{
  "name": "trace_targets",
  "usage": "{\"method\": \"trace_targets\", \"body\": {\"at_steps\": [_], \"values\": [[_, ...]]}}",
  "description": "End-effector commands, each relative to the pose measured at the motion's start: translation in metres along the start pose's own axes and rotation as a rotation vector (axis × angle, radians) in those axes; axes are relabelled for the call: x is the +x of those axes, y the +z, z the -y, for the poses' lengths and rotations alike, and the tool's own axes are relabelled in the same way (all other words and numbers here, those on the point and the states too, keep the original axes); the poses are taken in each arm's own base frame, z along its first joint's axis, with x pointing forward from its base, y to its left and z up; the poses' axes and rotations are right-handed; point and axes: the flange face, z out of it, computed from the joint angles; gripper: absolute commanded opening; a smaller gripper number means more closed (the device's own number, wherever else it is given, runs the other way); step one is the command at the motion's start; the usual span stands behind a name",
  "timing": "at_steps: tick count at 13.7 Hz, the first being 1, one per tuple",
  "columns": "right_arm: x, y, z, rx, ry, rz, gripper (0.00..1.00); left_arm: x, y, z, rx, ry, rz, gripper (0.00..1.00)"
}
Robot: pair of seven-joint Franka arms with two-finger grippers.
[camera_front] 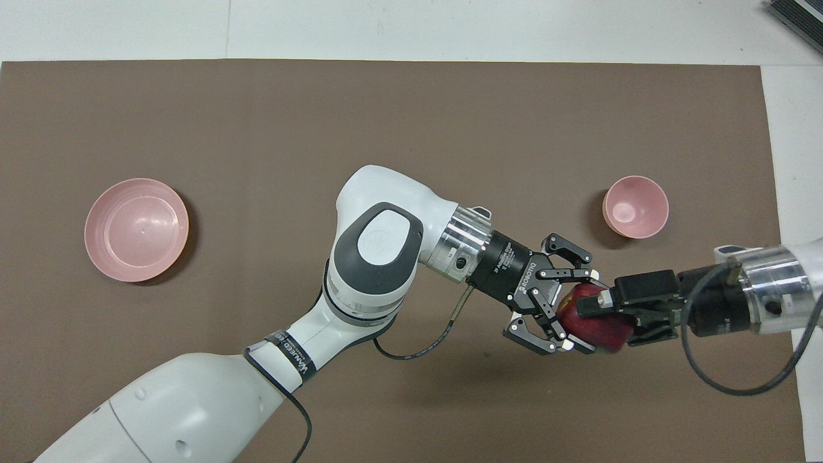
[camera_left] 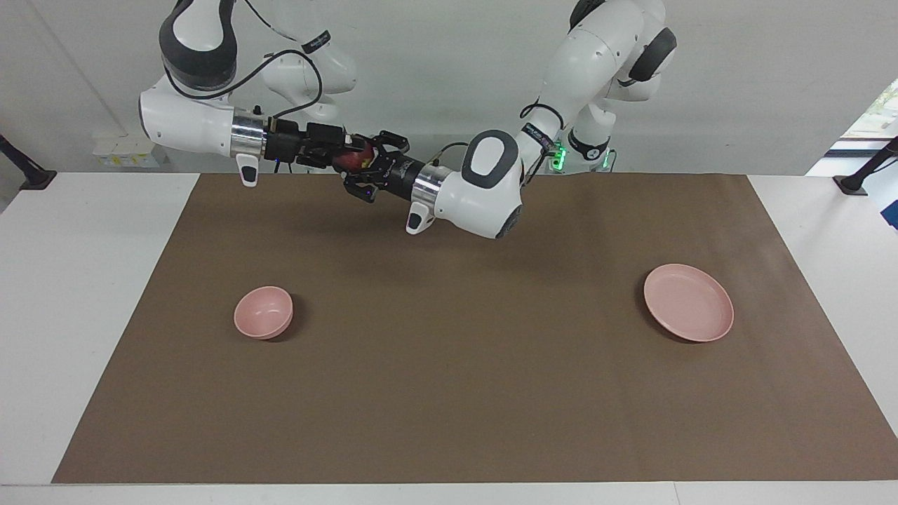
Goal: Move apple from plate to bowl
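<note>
Apple in left claw, right claw's fingers astride.

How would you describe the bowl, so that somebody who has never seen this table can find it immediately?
Start from the brown mat that covers most of the table, and go toward the right arm's end of it. The bowl stands there alone on the mat, empty. It is pale pink like the plate at the left arm's end, but smaller and clearly deeper.

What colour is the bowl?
Pale pink bowl, matte, inside and out; the overhead view shows it best.
</note>
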Motion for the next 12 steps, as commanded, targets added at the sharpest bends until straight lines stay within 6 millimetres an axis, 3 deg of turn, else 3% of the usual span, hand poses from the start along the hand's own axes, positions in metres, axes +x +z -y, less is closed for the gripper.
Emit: {"method": "trace_targets", "body": {"at_steps": [1,3,4,5,6,10,12], "values": [[-0.008,-0.003,-0.002,-0.008,-0.003,0.009,0.79,-0.005,0.001,-0.002,-0.013,0.010,-0.009,0.00],[-0.006,0.000,0.000,-0.014,-0.004,0.006,0.54,-0.004,0.001,-0.002,-0.013,0.009,-0.011,0.00],[-0.005,0.000,0.000,-0.014,-0.003,0.004,0.31,-0.005,0.001,-0.001,-0.014,0.012,-0.012,0.00],[-0.005,0.000,0.000,-0.015,0.008,0.004,0.02,-0.009,0.000,-0.001,-0.027,0.024,-0.023,0.39],[-0.004,0.000,0.000,-0.016,0.035,0.002,0.00,-0.017,0.007,0.003,-0.053,0.054,-0.067,0.99],[0.006,-0.008,0.001,-0.080,0.031,-0.011,0.00,-0.022,-0.006,0.000,-0.114,0.096,-0.152,1.00],[0.013,-0.017,-0.003,-0.136,0.014,-0.025,0.00,-0.022,-0.032,-0.003,-0.134,0.136,-0.248,1.00]]}}
